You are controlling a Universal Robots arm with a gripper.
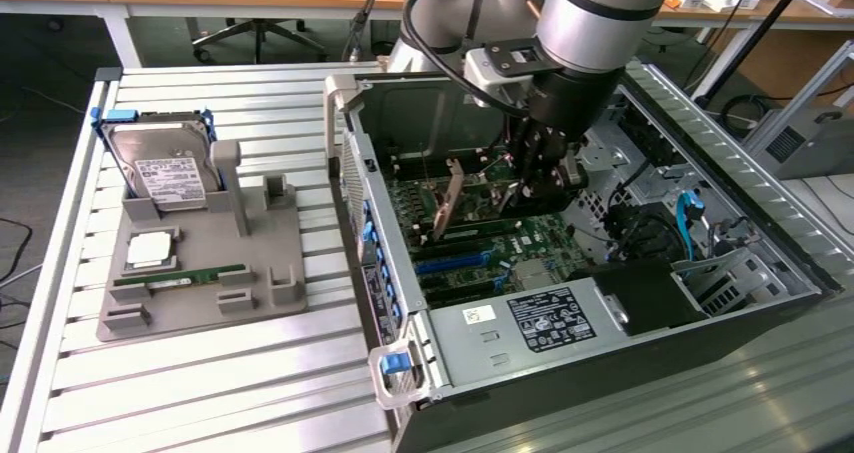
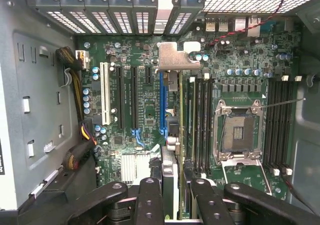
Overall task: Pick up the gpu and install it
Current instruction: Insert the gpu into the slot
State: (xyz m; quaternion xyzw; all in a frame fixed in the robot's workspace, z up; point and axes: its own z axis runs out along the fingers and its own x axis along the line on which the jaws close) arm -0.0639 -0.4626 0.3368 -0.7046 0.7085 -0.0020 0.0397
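Note:
The gpu (image 1: pixel 455 195) hangs on edge inside the open computer case (image 1: pixel 400 223), low over the green motherboard (image 1: pixel 514 243), its silvery bracket toward the case's rear wall. My gripper (image 1: pixel 531 195) reaches down into the case and is shut on the card's top edge. In the wrist view the gpu (image 2: pixel 179 110) runs edge-on away from my gripper (image 2: pixel 175 187), its bracket (image 2: pixel 176 56) at the far end by the rear slot openings. The card lies just beside the long blue slot (image 2: pixel 162 102). Whether it is seated I cannot tell.
A grey fixture (image 1: pixel 274 283) on the slatted table holds a hard drive (image 1: pixel 160 168), a processor chip (image 1: pixel 150 248) and a green memory stick (image 1: pixel 180 273). The black memory slots (image 2: pixel 202 120) crowd the card.

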